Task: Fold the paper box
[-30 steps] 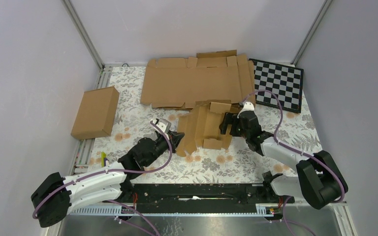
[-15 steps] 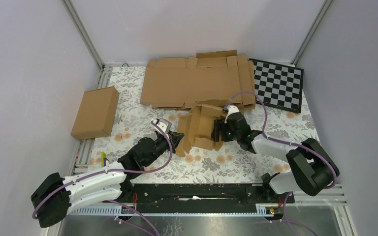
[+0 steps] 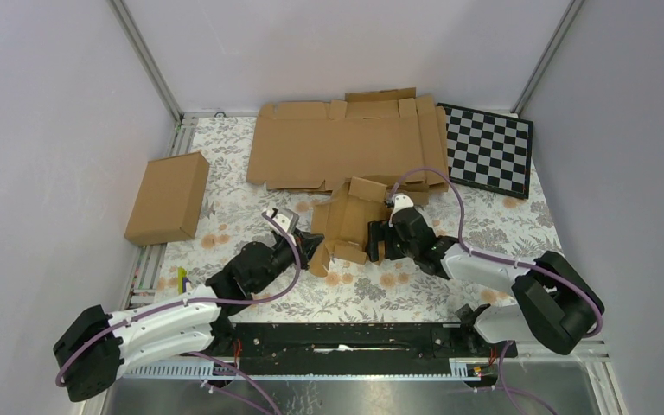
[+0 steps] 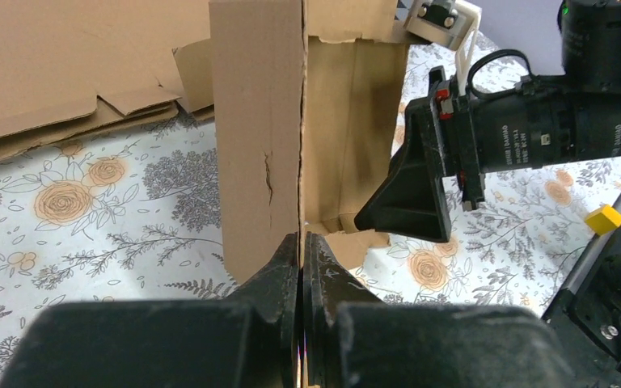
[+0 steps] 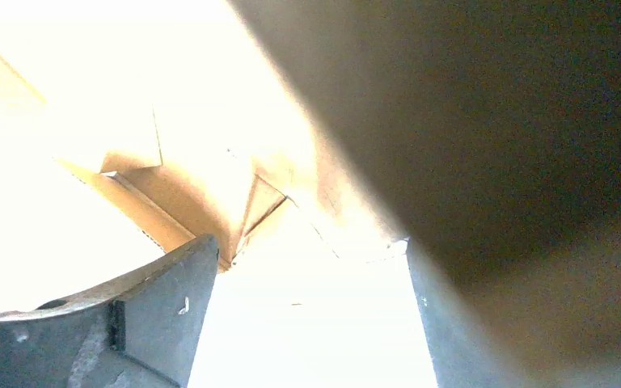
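Observation:
A half-folded brown cardboard box [image 3: 347,223] stands on the floral cloth mid-table. My left gripper [image 3: 315,251] is shut on the box's near left edge; in the left wrist view the cardboard edge [image 4: 301,162] runs straight down between the closed fingers [image 4: 283,267]. My right gripper [image 3: 374,235] presses against the box's right side with its jaws apart; it appears in the left wrist view as a black finger [image 4: 408,198] against the inner panel. The right wrist view shows only overexposed cardboard [image 5: 202,186] close to the spread fingers [image 5: 162,299].
A large flat cardboard sheet [image 3: 346,143] lies behind the box. A closed brown box [image 3: 169,197] sits at the left edge. A checkerboard [image 3: 488,149] lies at the back right. Metal rails run along the near edge [image 3: 346,346].
The right gripper has moved left and pushed the box's right side inward, so the box is narrower and more upright. The left gripper has kept its hold in place.

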You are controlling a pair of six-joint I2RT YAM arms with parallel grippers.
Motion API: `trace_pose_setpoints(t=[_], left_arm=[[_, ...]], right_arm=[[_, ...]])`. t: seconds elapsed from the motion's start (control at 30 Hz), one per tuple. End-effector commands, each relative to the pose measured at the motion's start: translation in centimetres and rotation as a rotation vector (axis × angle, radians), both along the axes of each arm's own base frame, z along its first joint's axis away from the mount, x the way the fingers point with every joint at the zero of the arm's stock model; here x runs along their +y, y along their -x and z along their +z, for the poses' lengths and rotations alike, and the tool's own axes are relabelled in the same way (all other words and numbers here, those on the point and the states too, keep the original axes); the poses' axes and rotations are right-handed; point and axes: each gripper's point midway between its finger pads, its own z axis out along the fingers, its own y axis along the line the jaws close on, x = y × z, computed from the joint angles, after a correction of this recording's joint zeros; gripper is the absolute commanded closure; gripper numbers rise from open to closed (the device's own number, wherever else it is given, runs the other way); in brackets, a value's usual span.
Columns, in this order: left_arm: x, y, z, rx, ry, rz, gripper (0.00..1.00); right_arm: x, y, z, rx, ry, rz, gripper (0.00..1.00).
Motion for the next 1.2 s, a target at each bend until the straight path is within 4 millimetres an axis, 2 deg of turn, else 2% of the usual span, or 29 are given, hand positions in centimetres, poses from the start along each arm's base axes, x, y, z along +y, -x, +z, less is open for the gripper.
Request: trace_pose_setpoints(t=[0.0, 0.1, 0.3, 0.57, 0.7, 0.83, 0.97, 1.17], left_arm=[[-0.6, 0.1, 3.6, -0.043, 0.130, -0.016, 1.00], [-0.5, 0.2, 3.7, -0.037, 0.141, -0.015, 1.00], [-0.4, 0.3, 3.4, -0.025, 0.149, -0.015, 1.00], [-0.4, 0.5, 3.1, -0.022, 0.148, -0.021, 1.00], [-0.4, 0.4, 3.0, -0.024, 0.131, -0.017, 1.00], [-0.3, 0.2, 3.1, -0.030, 0.113, -0.009, 1.00], [-0.3, 0.0, 3.0, -0.032, 0.096, -0.006, 1.00], [-0.4, 0.0, 2.9, -0.031, 0.091, -0.006, 1.00]], right_arm=[[0.0, -0.4, 0.9, -0.030, 0.016, -0.047, 0.04], [0.2, -0.4, 1.2, -0.039, 0.005, -0.045, 0.02], [2.5, 1.0, 2.0, -0.046, -0.125, 0.071, 0.00], [2.5, 0.1, 2.3, -0.098, -0.083, 0.104, 0.00], [1.2, -0.8, 2.6, -0.129, -0.027, 0.041, 0.00], [0.2, -0.9, 3.3, -0.146, -0.016, -0.006, 0.00], [-2.3, -1.8, 2.8, -0.154, 0.053, -0.114, 0.00], [-3.2, -3.1, 1.4, -0.087, 0.065, -0.113, 0.00]])
